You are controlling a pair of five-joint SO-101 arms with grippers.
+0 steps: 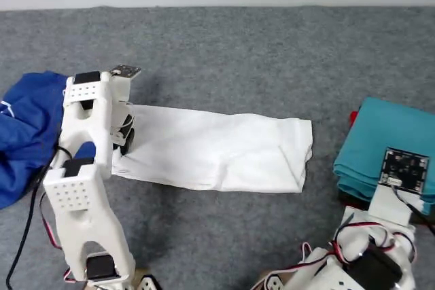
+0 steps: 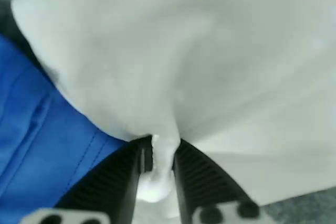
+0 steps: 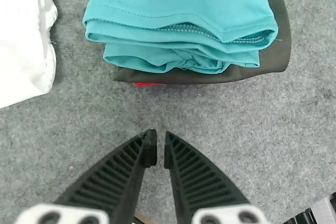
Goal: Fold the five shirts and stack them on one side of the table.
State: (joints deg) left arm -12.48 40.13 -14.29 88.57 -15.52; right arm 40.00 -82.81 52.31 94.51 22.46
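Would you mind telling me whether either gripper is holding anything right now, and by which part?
The left gripper pinches the white shirt by a bunched fold at its end beside the blue shirt. The right gripper holds nothing.

5 garments are in sight: 1 white shirt (image 1: 217, 151), 1 blue shirt (image 1: 27, 127), 1 teal shirt (image 1: 380, 144), 1 black garment (image 3: 283, 45) and 1 red garment (image 3: 149, 84), which shows just 1 edge. 3 of them make 1 stack; the other 2 lie apart from it. There are 2 arms, the left arm (image 1: 85, 168) and the right arm (image 1: 380, 249). They carry 2 grippers, the left gripper (image 2: 159, 145) and the right gripper (image 3: 156, 148), each with 2 fingers. There is 1 table (image 1: 238, 52).
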